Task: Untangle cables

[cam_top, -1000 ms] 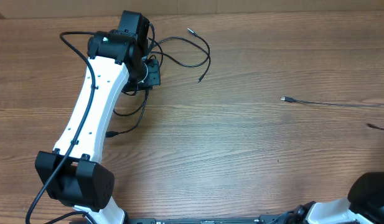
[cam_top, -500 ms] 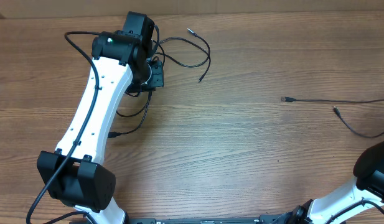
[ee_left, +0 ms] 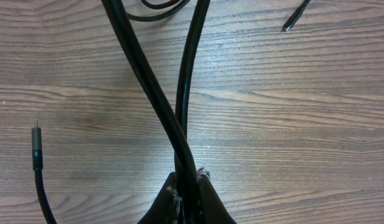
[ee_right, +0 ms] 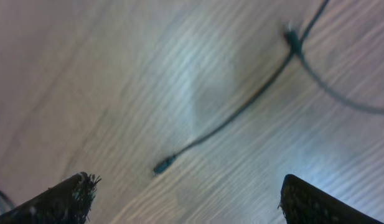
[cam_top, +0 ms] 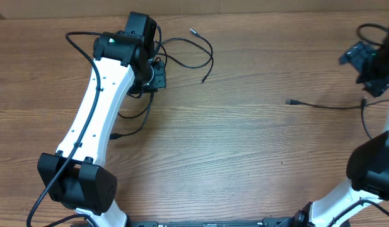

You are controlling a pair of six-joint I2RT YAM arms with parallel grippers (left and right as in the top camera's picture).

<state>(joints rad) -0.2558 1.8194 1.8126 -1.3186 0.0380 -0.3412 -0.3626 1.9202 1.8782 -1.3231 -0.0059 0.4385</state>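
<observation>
A loose tangle of thin black cables (cam_top: pixel 185 53) lies at the table's far left. My left gripper (cam_top: pixel 155 77) sits at its near edge, shut on two strands of the cables (ee_left: pixel 179 93) that fan away from the jaws (ee_left: pixel 187 182). A loose plug end (ee_left: pixel 36 148) lies to the left of them. One separate cable (cam_top: pixel 320 104) lies stretched out at the right, its plug (cam_top: pixel 290 101) pointing left. My right gripper (cam_top: pixel 363 63) hovers above that cable's right end, wide open and holding nothing. In the blurred right wrist view the same cable (ee_right: pixel 229 121) lies below the right gripper (ee_right: pixel 185 190).
The white left arm (cam_top: pixel 96 113) reaches diagonally from its base at the lower left. The right arm's base (cam_top: pixel 371 176) fills the lower right corner. Bare wood tabletop (cam_top: pixel 244 145) spans between the two cable groups.
The right arm swung up from the lower right corner to the far right and its jaws opened. The right-hand cable's second end dropped onto the table. The left arm barely shifted.
</observation>
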